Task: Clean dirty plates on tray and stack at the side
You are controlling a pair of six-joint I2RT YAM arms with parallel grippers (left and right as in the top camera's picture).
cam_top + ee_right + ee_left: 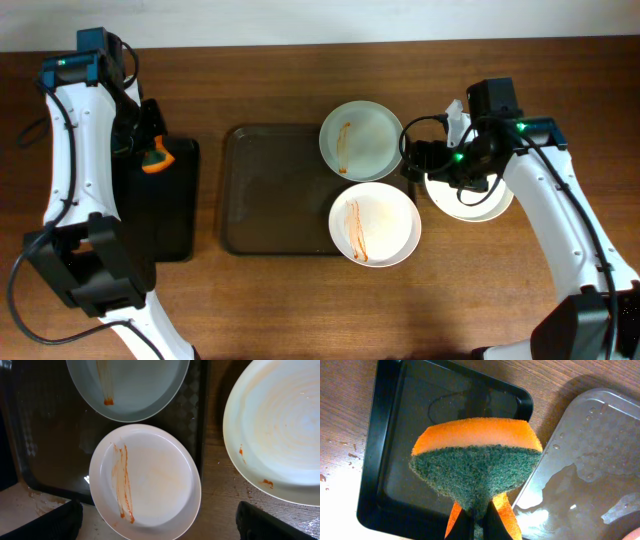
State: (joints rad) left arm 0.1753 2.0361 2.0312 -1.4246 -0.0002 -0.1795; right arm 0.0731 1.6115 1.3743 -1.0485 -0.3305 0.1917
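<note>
Jaws of left gripper (475, 527) clamped on sponge (476, 465), right gripper's (160, 522) spread, streaked plate (150, 480) below between them

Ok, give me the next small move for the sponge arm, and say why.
Likely carry the sponge, gripped in the left gripper, right toward the brown tray and down onto the front plate. The sponge hangs over the black tray, off any plate, while the front plate and back plate both show orange sauce streaks.

overhead: light falling evenly, soft shadows lying along both side edges of the table (300, 300) | left wrist: sponge (476, 465) showing sharp, glare washing the wet tray (600, 460) | right wrist: tray reading dim
</note>
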